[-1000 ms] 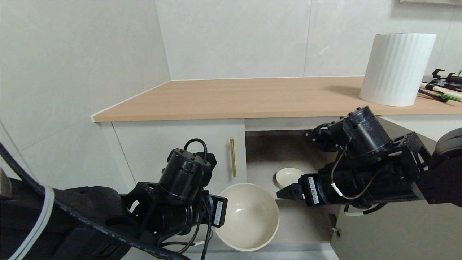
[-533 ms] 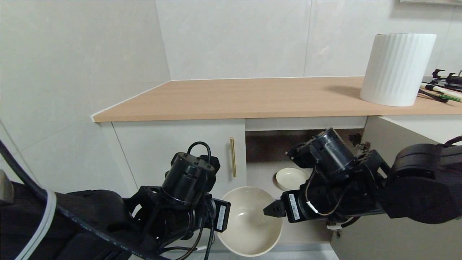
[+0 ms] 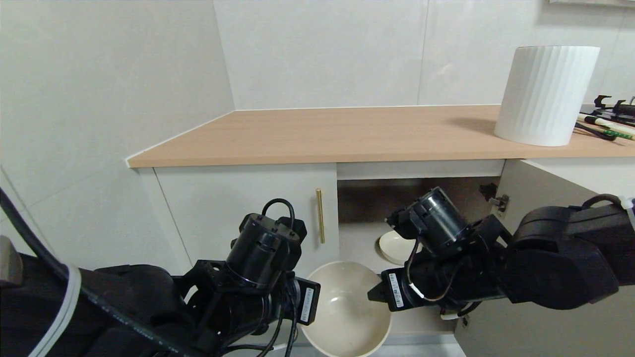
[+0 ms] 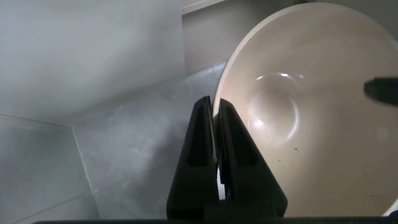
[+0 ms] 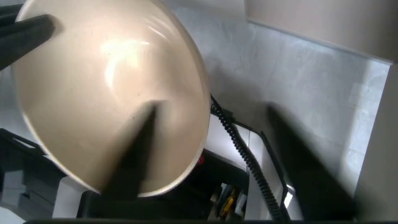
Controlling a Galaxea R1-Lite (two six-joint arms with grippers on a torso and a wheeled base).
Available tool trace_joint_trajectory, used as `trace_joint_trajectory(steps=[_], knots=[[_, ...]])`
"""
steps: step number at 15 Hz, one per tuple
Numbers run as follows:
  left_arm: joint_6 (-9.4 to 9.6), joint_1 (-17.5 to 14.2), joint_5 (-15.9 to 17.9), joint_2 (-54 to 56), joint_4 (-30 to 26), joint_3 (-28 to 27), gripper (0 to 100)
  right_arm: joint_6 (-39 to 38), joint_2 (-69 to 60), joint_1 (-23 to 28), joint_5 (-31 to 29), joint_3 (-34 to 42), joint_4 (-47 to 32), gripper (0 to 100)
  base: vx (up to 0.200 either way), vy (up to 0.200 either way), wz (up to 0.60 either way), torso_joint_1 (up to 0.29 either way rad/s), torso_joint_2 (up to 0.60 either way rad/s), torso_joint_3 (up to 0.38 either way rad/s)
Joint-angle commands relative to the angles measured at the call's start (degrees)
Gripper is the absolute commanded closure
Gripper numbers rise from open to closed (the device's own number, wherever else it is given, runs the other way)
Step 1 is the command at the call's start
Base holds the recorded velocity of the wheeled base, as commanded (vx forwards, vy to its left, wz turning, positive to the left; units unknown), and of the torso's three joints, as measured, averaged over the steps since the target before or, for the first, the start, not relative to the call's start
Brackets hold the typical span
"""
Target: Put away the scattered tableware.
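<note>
Since a second ago the right gripper (image 3: 375, 293) has swung down and left, away from the open cabinet (image 3: 362, 208), and come to the far rim of the bowl (image 3: 345, 310). Meanwhile the bowl has sunk a little and shifted right with the left gripper (image 4: 214, 109).

I judge the step in hand to be a handover, or a two-handed steadying, before the bowl goes onto the cabinet floor beside the small plate (image 3: 397, 246) that lies there. The left fingers (image 4: 200, 134) are pinched tight on the near rim. In the right wrist view, the right fingers (image 5: 134, 162) are spread wide, one over the bowl's inside and the other outside it, so they straddle the rim without gripping. The next move calls for the right fingers to close squarely on that rim before the left ones let go, because a glossy wall could slip.

The bowl hangs in the air below the counter (image 3: 322, 134), just in front of the cabinet's lower edge. It is deep, round, cream and shiny. It is empty, with a few dark specks inside, and its mouth tips upward.
</note>
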State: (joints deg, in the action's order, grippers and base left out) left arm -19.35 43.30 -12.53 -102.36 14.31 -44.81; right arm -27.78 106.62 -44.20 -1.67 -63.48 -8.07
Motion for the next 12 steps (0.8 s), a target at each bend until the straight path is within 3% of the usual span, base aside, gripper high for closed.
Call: trace_joint_trajectory(steps=[1,11,12], knots=[[0.01,0.0,0.0,0.4,0.0,0.1,100,0.0,1.1,-0.2,0.0,-0.2,0.0,100,0.000,0.000,0.00,0.000,0.00,0.000],[0.01,0.1,0.0,0.5,0.0,0.1,100,0.0,0.6,-0.3,-0.1,-0.2,0.0,100,0.000,0.000,0.00,0.000,0.00,0.000],[0.01,0.1,0.0,0.6,0.0,0.3,0,0.0,0.6,-0.3,-0.1,-0.2,0.0,100,0.000,0.000,0.00,0.000,0.00,0.000]])
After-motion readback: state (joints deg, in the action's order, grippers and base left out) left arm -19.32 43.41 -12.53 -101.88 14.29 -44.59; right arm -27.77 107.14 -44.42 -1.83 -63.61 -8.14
